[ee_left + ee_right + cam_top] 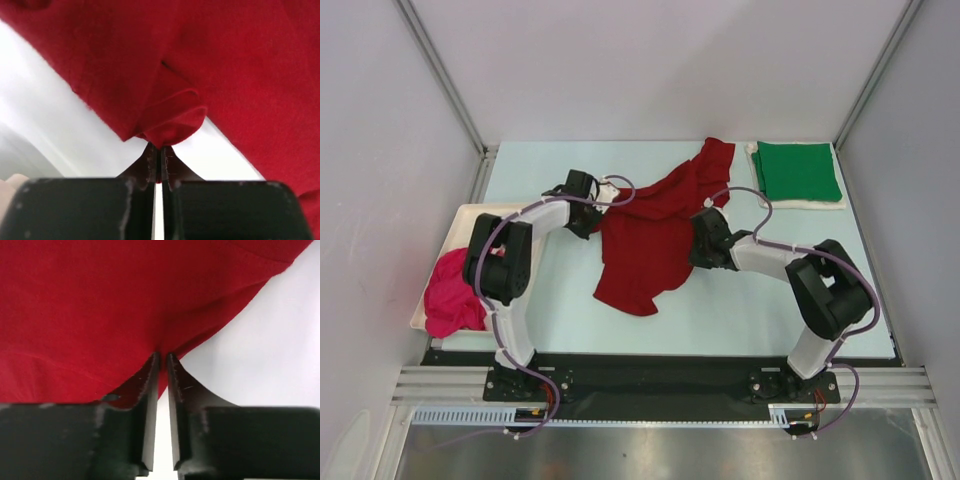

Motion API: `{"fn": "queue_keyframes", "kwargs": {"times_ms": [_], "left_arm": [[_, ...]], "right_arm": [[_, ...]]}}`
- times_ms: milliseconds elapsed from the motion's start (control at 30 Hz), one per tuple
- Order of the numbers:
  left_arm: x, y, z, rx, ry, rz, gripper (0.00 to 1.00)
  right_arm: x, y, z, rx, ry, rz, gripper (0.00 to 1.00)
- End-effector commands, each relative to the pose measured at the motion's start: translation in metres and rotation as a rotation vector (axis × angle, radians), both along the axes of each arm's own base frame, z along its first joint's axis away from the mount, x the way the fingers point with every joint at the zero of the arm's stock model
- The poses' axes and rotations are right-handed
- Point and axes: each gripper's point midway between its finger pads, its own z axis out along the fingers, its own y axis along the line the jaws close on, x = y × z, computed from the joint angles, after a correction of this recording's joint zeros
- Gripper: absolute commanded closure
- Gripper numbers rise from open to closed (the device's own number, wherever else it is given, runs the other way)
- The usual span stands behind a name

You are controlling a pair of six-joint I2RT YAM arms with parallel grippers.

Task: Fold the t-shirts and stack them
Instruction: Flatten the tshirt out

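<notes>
Between left pincer and right pincer, the dark red t-shirt; each clenched on its edge

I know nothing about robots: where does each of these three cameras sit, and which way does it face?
Top external: above and behind the arms, looking down on the pale table; both arms show, with the dark red cloth t-shirt between them.
Left wrist: on the left wrist, looking along the left gripper, shut on the shirt's folded edge.
Right wrist: on the right wrist, looking along the right gripper, shut on the shirt's edge.
Shared: both wrist views show that shirt, gripped from opposite sides.
</notes>
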Motion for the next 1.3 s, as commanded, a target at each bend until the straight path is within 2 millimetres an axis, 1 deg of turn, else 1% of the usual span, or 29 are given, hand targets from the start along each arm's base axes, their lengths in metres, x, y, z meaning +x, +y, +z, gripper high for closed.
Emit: {"fn": "queue_keyframes", "kwargs": {"times_ms": [0,33,100,167,200,267,300,333,367,400,433,467,567,633,700,733,767,800,867,900,933,967,1000,1033,1100,1133,1167,1200,1267], "left_arm": [[0.012,-0.012,0.025,-0.051,-0.066,-0.024,1.00],[0.006,-0.010,0.024,-0.054,-0.061,-0.026,1.00],[0.000,-0.010,0.042,-0.080,-0.088,-0.039,1.00],[-0.021,-0.013,0.060,-0.136,-0.073,-0.075,1.00],[-0.032,-0.009,0.064,-0.148,-0.052,-0.081,1.00],[-0.055,-0.009,0.086,-0.198,-0.066,-0.130,1.00],[-0.069,-0.004,0.090,-0.211,-0.038,-0.133,1.00],[-0.081,0.000,0.106,-0.223,-0.068,-0.159,1.00],[-0.091,-0.003,0.114,-0.260,-0.065,-0.183,1.00],[-0.104,0.006,0.117,-0.269,-0.040,-0.171,1.00],[-0.113,0.010,0.130,-0.277,-0.071,-0.183,1.00],[-0.119,0.010,0.136,-0.296,-0.075,-0.189,1.00],[-0.135,0.023,0.143,-0.297,-0.085,-0.175,1.00],[-0.140,0.027,0.137,-0.288,-0.071,-0.166,1.00],[-0.138,0.032,0.133,-0.273,-0.068,-0.143,1.00],[-0.134,0.034,0.130,-0.269,-0.061,-0.132,1.00],[-0.130,0.036,0.129,-0.265,-0.064,-0.118,1.00],[-0.121,0.039,0.129,-0.267,-0.083,-0.094,1.00],[-0.108,0.045,0.121,-0.237,-0.066,-0.058,1.00],[-0.105,0.045,0.119,-0.238,-0.056,-0.051,1.00],[-0.101,0.043,0.116,-0.248,-0.037,-0.052,1.00],[-0.100,0.041,0.115,-0.259,-0.027,-0.053,1.00],[-0.101,0.039,0.113,-0.272,-0.012,-0.056,1.00],[-0.104,0.034,0.111,-0.293,0.006,-0.066,1.00],[-0.109,0.032,0.108,-0.304,0.021,-0.074,1.00],[-0.114,0.032,0.106,-0.305,0.025,-0.078,1.00],[-0.117,0.032,0.105,-0.305,0.025,-0.083,1.00],[-0.118,0.032,0.104,-0.303,0.023,-0.088,1.00],[-0.125,0.033,0.103,-0.302,0.023,-0.092,1.00]], "right_arm": [[0.015,0.002,0.013,0.055,-0.046,-0.033,0.90],[0.016,-0.006,0.014,0.056,-0.048,-0.055,1.00],[0.019,-0.019,0.032,0.074,-0.085,-0.080,1.00],[0.017,-0.044,0.041,0.061,-0.093,-0.123,1.00],[0.017,-0.053,0.061,0.072,-0.138,-0.127,1.00],[0.011,-0.083,0.066,0.053,-0.128,-0.172,1.00],[0.008,-0.093,0.074,0.054,-0.140,-0.173,1.00],[0.006,-0.103,0.093,0.068,-0.184,-0.182,1.00],[0.000,-0.120,0.097,0.056,-0.175,-0.212,1.00],[-0.004,-0.126,0.105,0.050,-0.187,-0.195,1.00],[-0.007,-0.131,0.121,0.061,-0.222,-0.197,1.00],[-0.013,-0.138,0.122,0.050,-0.206,-0.199,1.00],[-0.013,-0.144,0.143,0.063,-0.225,-0.173,1.00],[-0.002,-0.141,0.161,0.074,-0.252,-0.147,1.00],[0.012,-0.135,0.155,0.077,-0.223,-0.122,1.00],[0.025,-0.131,0.171,0.091,-0.256,-0.108,1.00],[0.036,-0.127,0.169,0.089,-0.250,-0.086,1.00],[0.049,-0.124,0.155,0.080,-0.209,-0.076,1.00],[0.081,-0.127,0.159,0.061,-0.235,-0.078,1.00],[0.095,-0.128,0.133,0.039,-0.179,-0.085,1.00],[0.105,-0.132,0.125,0.033,-0.163,-0.094,1.00],[0.120,-0.136,0.132,0.030,-0.176,-0.106,1.00],[0.126,-0.140,0.120,0.020,-0.146,-0.113,0.95],[0.131,-0.142,0.102,0.006,-0.100,-0.118,0.74],[0.129,-0.152,0.088,-0.036,-0.050,-0.133,0.54],[0.124,-0.154,0.090,-0.050,-0.049,-0.139,0.43],[0.110,-0.159,0.076,-0.075,-0.016,-0.149,0.39],[0.102,-0.158,0.073,-0.078,-0.013,-0.145,0.37],[0.086,-0.162,0.084,-0.111,-0.065,-0.160,0.31]]}}
